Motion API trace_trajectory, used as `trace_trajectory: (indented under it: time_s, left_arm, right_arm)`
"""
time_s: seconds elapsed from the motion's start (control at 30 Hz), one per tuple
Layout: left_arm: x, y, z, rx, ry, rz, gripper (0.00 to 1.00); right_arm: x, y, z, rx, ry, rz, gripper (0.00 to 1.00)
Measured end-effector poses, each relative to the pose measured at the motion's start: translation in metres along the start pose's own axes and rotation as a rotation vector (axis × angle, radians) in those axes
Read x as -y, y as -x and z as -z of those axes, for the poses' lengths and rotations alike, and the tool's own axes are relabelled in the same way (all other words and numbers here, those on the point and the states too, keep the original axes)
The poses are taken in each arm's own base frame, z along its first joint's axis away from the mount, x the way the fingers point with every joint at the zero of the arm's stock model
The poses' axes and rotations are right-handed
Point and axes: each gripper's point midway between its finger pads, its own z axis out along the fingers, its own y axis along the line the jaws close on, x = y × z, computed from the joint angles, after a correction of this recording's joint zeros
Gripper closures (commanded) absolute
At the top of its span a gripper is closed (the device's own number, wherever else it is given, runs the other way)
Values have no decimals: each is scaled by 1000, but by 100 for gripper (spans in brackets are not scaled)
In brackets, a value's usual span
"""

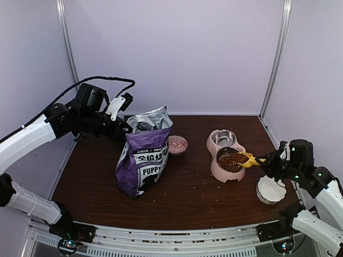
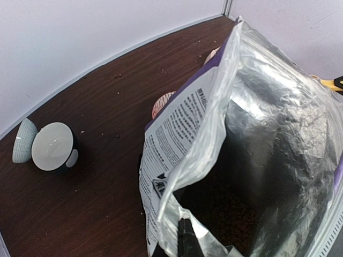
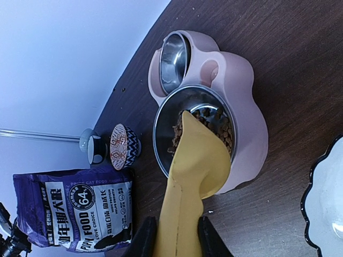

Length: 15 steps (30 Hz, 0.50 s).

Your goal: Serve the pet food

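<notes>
The pet food (image 1: 231, 159) is a reddish-brown heap in the near steel bowl of the pink double feeder (image 1: 215, 169); it also shows in the right wrist view (image 3: 220, 126). My right gripper (image 3: 177, 227) is shut on the handle of a yellow scoop (image 3: 195, 166), whose tilted head rests over that bowl's rim; the scoop also shows in the top view (image 1: 250, 159). My left gripper (image 2: 187, 233) is shut on the top edge of the open purple bag (image 1: 142, 160) and holds its mouth open. Dark kibble (image 2: 225, 209) lies deep inside the foil lining.
The feeder's far bowl (image 3: 174, 53) is empty. A small patterned bowl (image 1: 177, 144) sits behind the bag, with a white-topped cup (image 2: 53, 147) further back. A white dark-rimmed dish (image 1: 270, 190) sits under my right arm. Crumbs are scattered on the brown table.
</notes>
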Motion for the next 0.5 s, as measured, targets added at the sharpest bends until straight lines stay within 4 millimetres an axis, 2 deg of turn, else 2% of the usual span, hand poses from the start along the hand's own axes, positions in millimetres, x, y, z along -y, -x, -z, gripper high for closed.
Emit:
trace_trajectory:
  time_s: [0.5]
  left_arm:
    - [4,0,1,2,-25,0,100]
  right_arm:
    - [-22,11,-1,-89,-126,186,87]
